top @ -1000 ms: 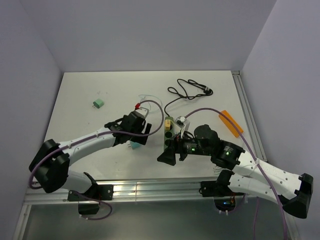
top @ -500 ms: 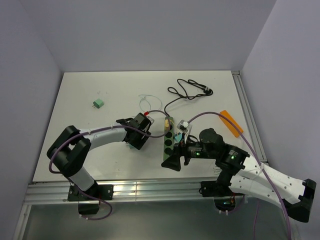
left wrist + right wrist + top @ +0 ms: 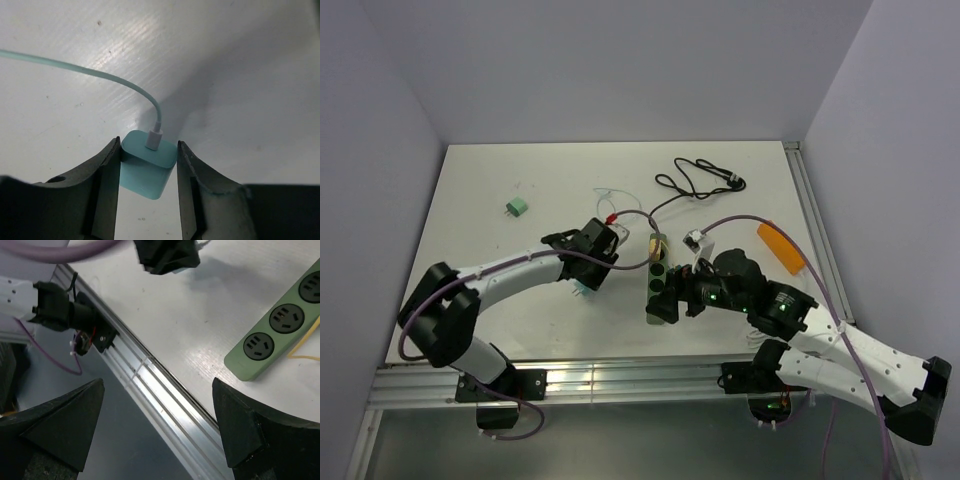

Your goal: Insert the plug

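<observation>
The teal plug (image 3: 147,170) lies on the white table with a pale teal cable (image 3: 100,75) running from its top. My left gripper (image 3: 149,145) is shut on it, one dark finger pressed against each side. From above, the left gripper (image 3: 588,272) covers most of the plug (image 3: 581,288), left of the green power strip (image 3: 660,280). My right gripper (image 3: 157,385) is open and holds nothing. It hangs over the table, with the power strip's (image 3: 280,325) near end sockets to its upper right. Seen from overhead, the right gripper (image 3: 672,298) sits at the strip's near end.
A small green adapter (image 3: 516,208) lies at the far left. A black cable (image 3: 700,182) coils at the back and an orange piece (image 3: 781,246) lies at the right. A metal rail (image 3: 620,375) runs along the table's front edge (image 3: 165,385).
My left gripper's jaws have closed in from wide open onto the plug's sides. The right gripper has shifted slightly to the right and stays open.
</observation>
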`<state>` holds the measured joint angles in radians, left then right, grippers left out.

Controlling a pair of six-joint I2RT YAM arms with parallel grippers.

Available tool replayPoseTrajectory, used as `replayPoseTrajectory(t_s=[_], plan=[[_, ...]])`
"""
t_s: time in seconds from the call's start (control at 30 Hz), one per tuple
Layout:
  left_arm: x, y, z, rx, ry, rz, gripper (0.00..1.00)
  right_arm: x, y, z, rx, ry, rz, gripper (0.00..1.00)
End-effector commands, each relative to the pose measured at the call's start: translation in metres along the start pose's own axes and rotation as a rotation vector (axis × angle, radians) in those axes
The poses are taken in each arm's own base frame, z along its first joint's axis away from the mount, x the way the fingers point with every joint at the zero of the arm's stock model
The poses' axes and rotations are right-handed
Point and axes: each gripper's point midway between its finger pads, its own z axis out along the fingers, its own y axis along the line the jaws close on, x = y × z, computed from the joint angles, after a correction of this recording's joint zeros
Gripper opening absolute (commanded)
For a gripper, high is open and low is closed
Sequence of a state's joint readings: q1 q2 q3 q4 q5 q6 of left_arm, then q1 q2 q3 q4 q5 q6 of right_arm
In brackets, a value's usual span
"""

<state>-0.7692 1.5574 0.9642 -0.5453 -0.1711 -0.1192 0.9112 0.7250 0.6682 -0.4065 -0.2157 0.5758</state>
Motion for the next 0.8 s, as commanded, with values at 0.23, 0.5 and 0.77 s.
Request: replayPoseTrajectory(t_s=[0.23, 0.5, 0.77], plan=[[-0.117, -0.020, -0.146, 0.254, -0.491, -0.380, 0.00, -0.048, 0.010, 0.025, 0.001, -0.070, 0.075, 0.91], [-0.133, -0.021, -0.181, 0.342, -0.535, -0.750, 0.00, -0.095, 0.006, 0.053, 0.036, -0.295, 0.074, 0.91], [-0.135, -0.016, -0.186, 0.360, -0.566, -0.910, 0.00, -0.119, 0.026, 0.058, 0.014, -0.437, 0.070, 0.89]])
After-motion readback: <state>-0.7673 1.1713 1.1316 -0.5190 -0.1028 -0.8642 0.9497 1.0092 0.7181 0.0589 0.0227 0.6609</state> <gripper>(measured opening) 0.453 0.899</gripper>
